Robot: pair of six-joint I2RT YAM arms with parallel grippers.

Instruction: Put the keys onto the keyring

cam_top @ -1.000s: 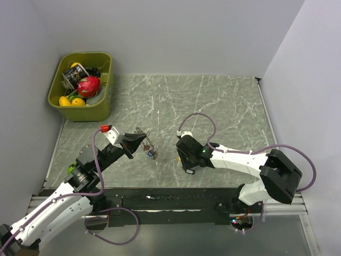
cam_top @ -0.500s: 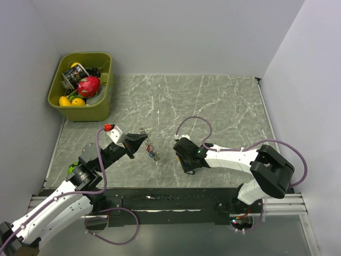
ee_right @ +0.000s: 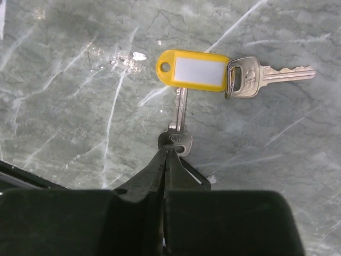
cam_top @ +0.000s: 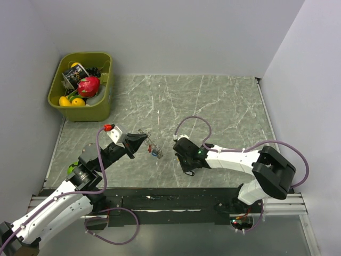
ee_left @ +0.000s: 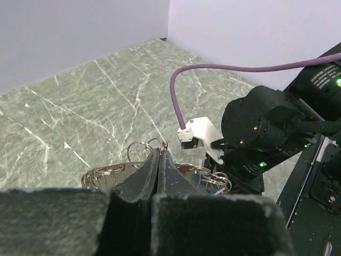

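Overlapping flat silver key (ee_right: pixel 181 113); right claw (ee_right: pixel 169 153) closed

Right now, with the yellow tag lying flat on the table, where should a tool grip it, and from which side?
Pinch the yellow tag across its long edges, from straight above: it lies flat, and those edges are straight and parallel. Keep clear of the key tucked under it.

**What the views hide**

From above, the keys (ee_right: pixel 245 76) cannot be made out under the right gripper (cam_top: pixel 184 159), and the keyring (cam_top: pixel 152 148) is too small to tell what hangs on it. In the left wrist view, the left gripper (ee_left: pixel 159 153) hides the keyring's lower part. In the right wrist view, the nearer key (ee_right: pixel 180 114) has its head partly behind the fingertips (ee_right: pixel 153 169). The left arm (cam_top: pixel 48 205) runs off the bottom-left corner.
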